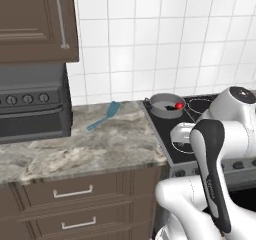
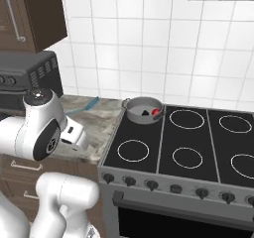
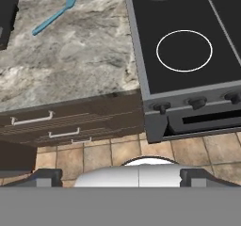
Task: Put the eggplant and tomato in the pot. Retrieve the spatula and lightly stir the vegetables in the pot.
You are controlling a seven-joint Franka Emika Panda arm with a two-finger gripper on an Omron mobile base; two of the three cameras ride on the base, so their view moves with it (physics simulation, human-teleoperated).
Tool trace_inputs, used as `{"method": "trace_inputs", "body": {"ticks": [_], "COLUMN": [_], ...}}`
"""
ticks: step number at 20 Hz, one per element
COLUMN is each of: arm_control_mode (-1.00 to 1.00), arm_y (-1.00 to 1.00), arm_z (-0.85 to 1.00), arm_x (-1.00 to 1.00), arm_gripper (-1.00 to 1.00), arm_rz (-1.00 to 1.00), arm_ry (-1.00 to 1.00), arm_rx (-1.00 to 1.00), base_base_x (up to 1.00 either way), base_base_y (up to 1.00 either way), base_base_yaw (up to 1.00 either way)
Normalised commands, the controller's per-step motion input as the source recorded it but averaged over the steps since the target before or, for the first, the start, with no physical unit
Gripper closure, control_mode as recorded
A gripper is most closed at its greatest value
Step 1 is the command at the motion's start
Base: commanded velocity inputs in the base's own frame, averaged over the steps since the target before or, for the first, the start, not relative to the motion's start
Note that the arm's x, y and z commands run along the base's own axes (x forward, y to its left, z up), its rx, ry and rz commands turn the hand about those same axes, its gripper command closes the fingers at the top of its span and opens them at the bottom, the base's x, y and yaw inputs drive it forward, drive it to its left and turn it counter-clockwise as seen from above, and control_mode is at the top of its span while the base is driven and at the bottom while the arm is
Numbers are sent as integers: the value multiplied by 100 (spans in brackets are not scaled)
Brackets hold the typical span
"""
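Now veg done: tomato [image 1: 178, 105] + eggplant [image 2: 145, 113] in pot [image 1: 161, 104]. Spatula [image 1: 104, 115] on counter [image 1: 75, 149], untouched. Claw [image 3: 120, 177] released, empty. Next: reach left, grab handle.

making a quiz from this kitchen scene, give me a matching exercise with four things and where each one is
Things:
1. small round red tomato
2. light blue slotted spatula
3. round shallow grey metal pot
4. dark toaster oven with knobs

Places:
a. on the stove's back left burner
b. lying flat on the marble counter
c. under the brown cabinet
d. inside the pot

Pairs: 1-d, 2-b, 3-a, 4-c
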Motion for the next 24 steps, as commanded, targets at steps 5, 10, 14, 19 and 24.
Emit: {"method": "trace_inputs", "body": {"ticks": [5, 10, 14, 19, 24], "arm_control_mode": [100, 100, 100, 100, 100], "arm_y": [0, 0, 0, 0, 0], "arm_z": [0, 0, 0, 0, 0], "arm_x": [0, 0, 0, 0, 0], "arm_gripper": [-100, -100, -100, -100, -100], "arm_rz": [0, 0, 0, 0, 0], "arm_ry": [0, 0, 0, 0, 0], "arm_rx": [0, 0, 0, 0, 0], "base_base_x": [31, 40, 26, 24, 28], "base_base_y": [36, 31, 42, 56, 37], "base_base_yaw": [0, -8, -14, -9, -1]}}
